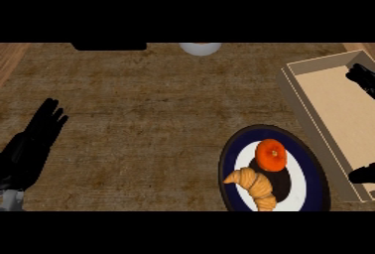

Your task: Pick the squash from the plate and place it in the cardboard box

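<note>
The squash (272,154), a small orange round, sits on the dark-rimmed plate (316,171) at about five o'clock, just beside a croissant (256,184); it looks light, stiff and smooth, likely best grasped around its widest part. The cardboard box (344,99) lies at three o'clock on the brown counter (147,109), while the left hand (33,144) rests released at nine o'clock; whether the right hand (362,77) over the box is clenched, I cannot tell
</note>
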Motion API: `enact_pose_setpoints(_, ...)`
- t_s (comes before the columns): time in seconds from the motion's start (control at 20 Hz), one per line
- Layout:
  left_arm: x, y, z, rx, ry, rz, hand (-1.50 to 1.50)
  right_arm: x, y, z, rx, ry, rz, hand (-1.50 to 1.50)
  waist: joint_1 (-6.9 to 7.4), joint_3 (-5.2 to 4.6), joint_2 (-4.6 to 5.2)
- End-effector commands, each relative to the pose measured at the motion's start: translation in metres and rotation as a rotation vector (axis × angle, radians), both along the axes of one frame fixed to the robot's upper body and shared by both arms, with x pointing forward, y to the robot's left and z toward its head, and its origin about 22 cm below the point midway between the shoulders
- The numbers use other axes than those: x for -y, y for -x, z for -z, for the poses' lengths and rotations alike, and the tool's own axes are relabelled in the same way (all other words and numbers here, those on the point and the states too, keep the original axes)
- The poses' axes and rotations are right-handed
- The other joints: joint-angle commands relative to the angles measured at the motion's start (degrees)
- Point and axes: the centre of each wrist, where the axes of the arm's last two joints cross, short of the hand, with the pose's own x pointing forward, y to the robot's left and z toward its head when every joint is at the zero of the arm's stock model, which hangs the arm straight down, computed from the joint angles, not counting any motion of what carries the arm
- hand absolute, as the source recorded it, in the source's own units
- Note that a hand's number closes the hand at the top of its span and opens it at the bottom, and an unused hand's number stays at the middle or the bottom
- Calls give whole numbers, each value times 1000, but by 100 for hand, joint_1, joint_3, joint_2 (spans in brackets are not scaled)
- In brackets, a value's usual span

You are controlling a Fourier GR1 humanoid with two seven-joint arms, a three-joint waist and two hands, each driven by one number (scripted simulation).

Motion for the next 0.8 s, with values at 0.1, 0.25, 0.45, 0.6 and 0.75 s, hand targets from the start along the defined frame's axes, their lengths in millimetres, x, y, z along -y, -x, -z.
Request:
enact_pose_setpoints(0.1, -4, 1, -7, -2, 8, 3, 0, -21, 13, -38, 6, 492, 44, -150, 28, -10, -25)
enact_pose_setpoints(0.25, 15, -19, -15, 14, -1, 8, 0, -34, 13, -59, -34, 651, 25, -150, -8, -5, 13)
enact_pose_setpoints(0.45, 9, -9, -3, 4, 10, 23, 0, -78, 19, -32, -112, 767, 45, -150, 104, -3, 18)
enact_pose_setpoints(0.6, -2, -3, -8, 7, 0, 23, 0, -95, 25, -34, -175, 786, 49, -150, 85, 0, 9)
enact_pose_setpoints(0.75, 11, -14, -7, 11, -8, 7, 0, -109, 26, -28, -268, 816, 31, -150, 33, 0, 14)
